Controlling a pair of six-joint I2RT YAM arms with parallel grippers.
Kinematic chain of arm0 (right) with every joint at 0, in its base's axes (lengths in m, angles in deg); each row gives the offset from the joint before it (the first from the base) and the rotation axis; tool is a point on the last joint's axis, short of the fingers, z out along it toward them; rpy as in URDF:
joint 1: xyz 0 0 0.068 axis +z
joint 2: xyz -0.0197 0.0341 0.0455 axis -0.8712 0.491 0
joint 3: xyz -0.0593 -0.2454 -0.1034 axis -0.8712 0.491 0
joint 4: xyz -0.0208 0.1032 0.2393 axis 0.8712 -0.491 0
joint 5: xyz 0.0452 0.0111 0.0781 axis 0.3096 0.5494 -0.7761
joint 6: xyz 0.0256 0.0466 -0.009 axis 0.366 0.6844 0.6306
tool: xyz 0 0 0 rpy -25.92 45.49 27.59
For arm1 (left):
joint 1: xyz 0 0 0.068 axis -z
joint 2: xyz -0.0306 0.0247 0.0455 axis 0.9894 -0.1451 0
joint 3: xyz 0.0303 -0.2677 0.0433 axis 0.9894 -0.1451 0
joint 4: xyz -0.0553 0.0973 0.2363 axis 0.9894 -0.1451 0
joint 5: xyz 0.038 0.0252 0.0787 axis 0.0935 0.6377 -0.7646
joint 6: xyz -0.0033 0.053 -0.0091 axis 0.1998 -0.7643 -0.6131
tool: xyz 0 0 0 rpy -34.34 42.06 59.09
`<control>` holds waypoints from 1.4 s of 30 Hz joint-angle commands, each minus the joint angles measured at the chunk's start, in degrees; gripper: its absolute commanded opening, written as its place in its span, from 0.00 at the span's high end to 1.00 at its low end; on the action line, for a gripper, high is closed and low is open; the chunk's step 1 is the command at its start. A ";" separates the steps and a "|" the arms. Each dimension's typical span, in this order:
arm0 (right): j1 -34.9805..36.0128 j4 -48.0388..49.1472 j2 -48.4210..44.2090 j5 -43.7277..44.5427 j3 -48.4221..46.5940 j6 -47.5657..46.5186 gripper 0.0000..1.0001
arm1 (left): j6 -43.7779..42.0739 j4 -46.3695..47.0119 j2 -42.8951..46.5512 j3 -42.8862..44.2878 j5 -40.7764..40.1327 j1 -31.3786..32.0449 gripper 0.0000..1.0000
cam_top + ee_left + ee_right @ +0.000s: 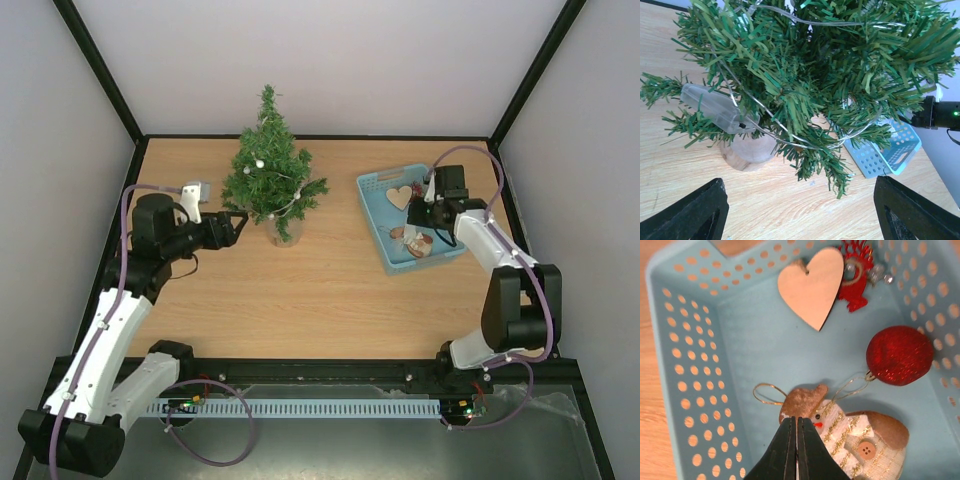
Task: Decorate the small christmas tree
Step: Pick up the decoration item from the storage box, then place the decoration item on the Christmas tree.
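Note:
The small christmas tree [270, 175] stands on a wooden stump base [747, 150] at the back left, with a wire light string and its clear battery box [715, 107] in the branches [830, 75]. My left gripper [240, 222] sits just left of the tree's foot, open and holding nothing [800, 192]. Over the blue tray [375, 215], my right gripper [425, 212] is shut, its tips [793, 419] at the brown hat of a snowman ornament [850, 437]. I see nothing between the fingers.
The tray [695, 365] also holds a wooden heart [810, 287], a red glitter ball [899, 355] and a red glitter ornament [856, 275]. Grey walls close in the table on three sides. The tray lies to the right of the tree.

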 commanded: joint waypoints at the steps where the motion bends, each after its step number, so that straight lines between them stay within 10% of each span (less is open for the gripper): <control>1: 1.60 -0.72 -4.71 3.84 -3.77 2.38 0.98 | 0.51 2.59 0.73 0.85 4.57 0.20 0.19; 42: 41.18 7.54 -20.65 -21.10 -19.37 5.09 0.98 | -3.97 19.14 -9.03 11.74 23.12 21.55 0.49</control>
